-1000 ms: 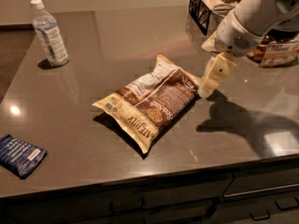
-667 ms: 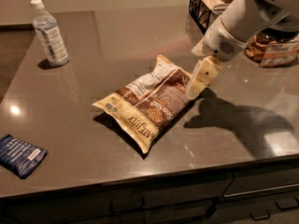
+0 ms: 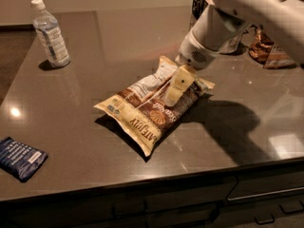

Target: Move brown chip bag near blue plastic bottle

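Hanging over the brown chip bag [image 3: 142, 114], perhaps touching it, the tool [image 3: 175, 92] is open and not yet gripping.

My arm [image 3: 251, 6] is smooth white plastic, a thick rounded shell narrowing to a cylindrical wrist [image 3: 202, 49] with a small patch of dark vent holes. My gripper [image 3: 174, 91] is pale cream-yellow, blocky and tapering; it sits over the brown chip bag [image 3: 145, 120].

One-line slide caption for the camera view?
With the tool over the chip bag, the bottle stands upright far across the counter.
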